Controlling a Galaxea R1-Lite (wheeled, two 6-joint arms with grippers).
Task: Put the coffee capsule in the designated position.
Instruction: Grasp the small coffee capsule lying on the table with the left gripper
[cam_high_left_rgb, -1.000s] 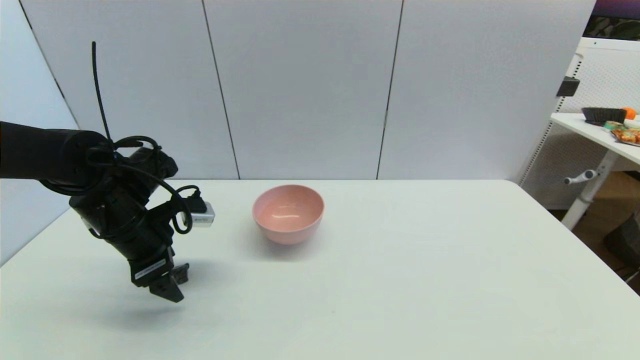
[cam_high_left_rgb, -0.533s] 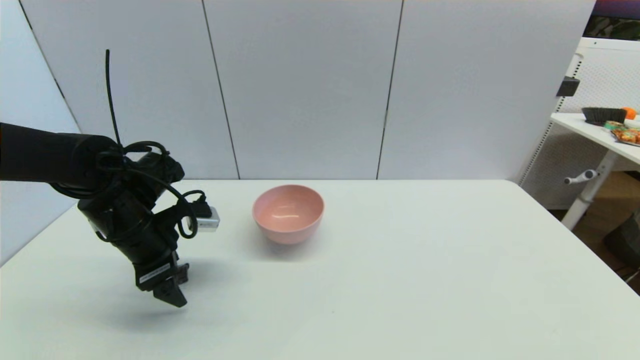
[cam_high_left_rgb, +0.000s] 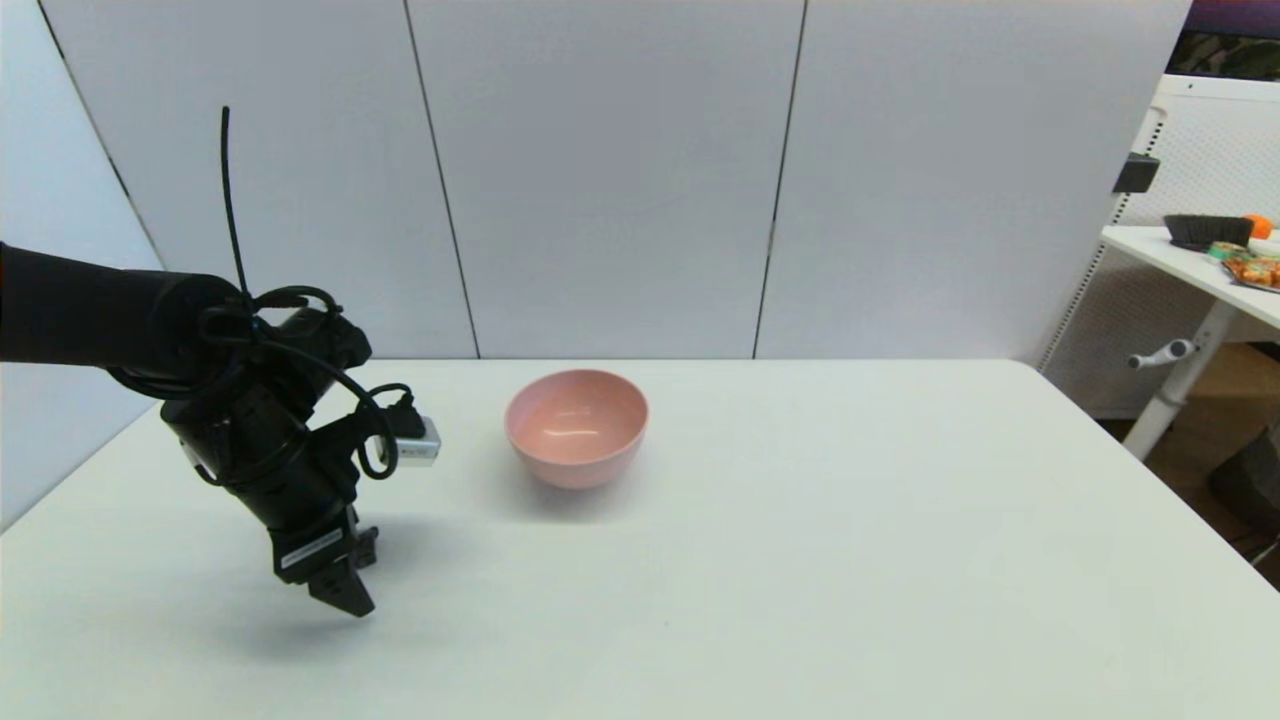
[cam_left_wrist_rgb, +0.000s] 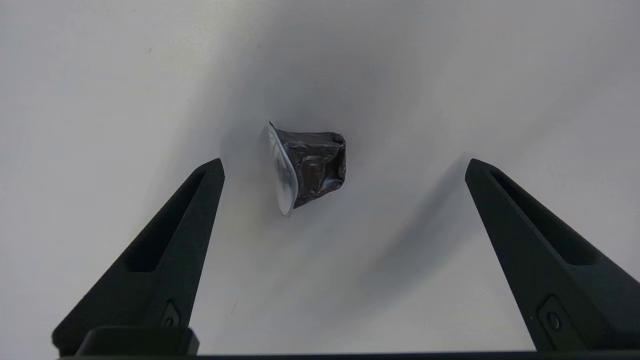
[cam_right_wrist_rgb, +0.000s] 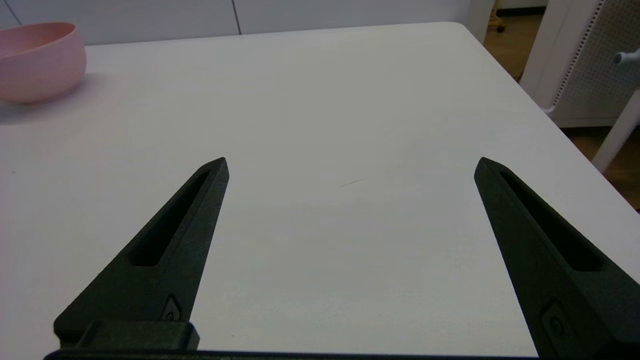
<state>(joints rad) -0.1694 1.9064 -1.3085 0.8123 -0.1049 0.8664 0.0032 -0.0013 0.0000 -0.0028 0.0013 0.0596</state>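
Observation:
The coffee capsule (cam_left_wrist_rgb: 307, 166), dark grey and crumpled with a silvery flat rim, lies on its side on the white table. My left gripper (cam_left_wrist_rgb: 344, 167) hangs over it, open, one finger on each side and neither touching it. In the head view the left gripper (cam_high_left_rgb: 345, 590) points down at the table's left front, and the arm hides part of the capsule. The pale pink bowl (cam_high_left_rgb: 576, 427) stands to the right of and beyond the gripper, with nothing in it. My right gripper (cam_right_wrist_rgb: 350, 165) is open over bare table, with the bowl (cam_right_wrist_rgb: 40, 60) far off.
The white table (cam_high_left_rgb: 850, 550) ends at a grey panel wall behind. A second white table (cam_high_left_rgb: 1200, 260) with a dark tray and snack packets stands at the far right, off the work surface.
My left arm has shifted slightly right and lower toward the table. The bowl has not moved.

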